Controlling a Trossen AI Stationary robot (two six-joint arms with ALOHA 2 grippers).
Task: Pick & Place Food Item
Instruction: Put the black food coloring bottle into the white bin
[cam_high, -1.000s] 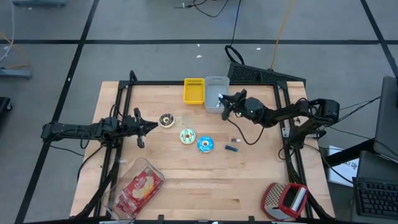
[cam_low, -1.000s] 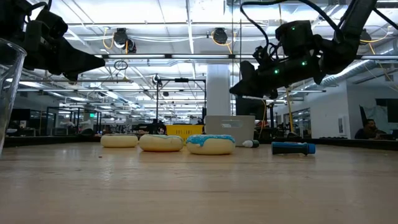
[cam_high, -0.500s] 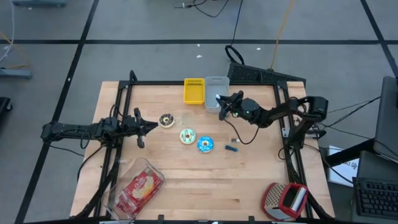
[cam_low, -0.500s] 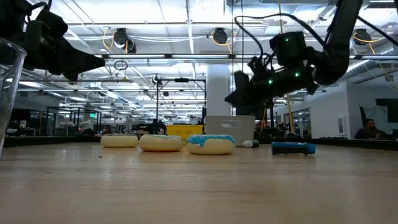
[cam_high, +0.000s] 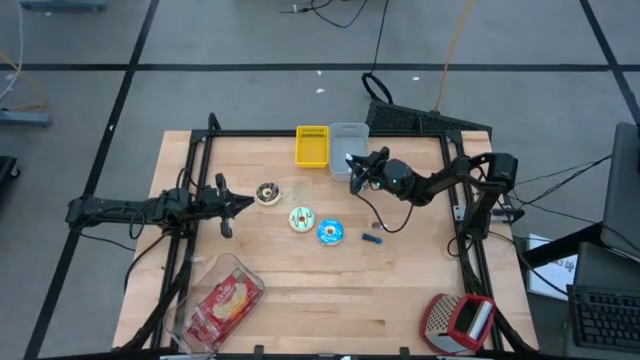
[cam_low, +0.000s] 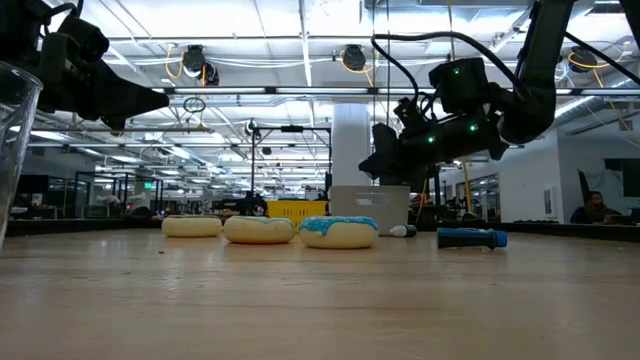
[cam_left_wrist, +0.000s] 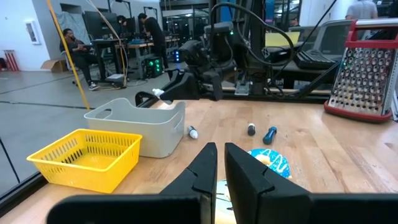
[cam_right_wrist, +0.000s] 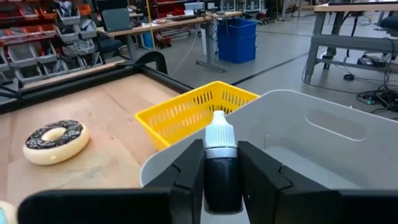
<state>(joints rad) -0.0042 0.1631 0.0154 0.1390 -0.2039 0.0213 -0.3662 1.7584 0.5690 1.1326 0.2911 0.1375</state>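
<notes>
My right gripper is shut on a small dark bottle with a white cap, just above the near rim of the grey bin. Beside the bin stands a yellow basket. Three donuts lie flat on the table: a chocolate one, a green one and a blue one. My left gripper waits shut at the table's left, level, with nothing in it. My right gripper pinches the bottle's dark body between its two fingers, just behind the white cap. The fingers come level from the table's right and lie along the bottle. The cap sticks out past the fingertips, and the bottle is lifted clear.
A blue marker and a small white-capped item lie on the table right of the donuts. A clear container with a red snack bag sits at the near left, a metal grater at the near right. People are in the room beyond.
My right gripper has sunk a little and gone slightly toward the table's left, closer to the grey bin, with the bottle still in its hold and still level.
</notes>
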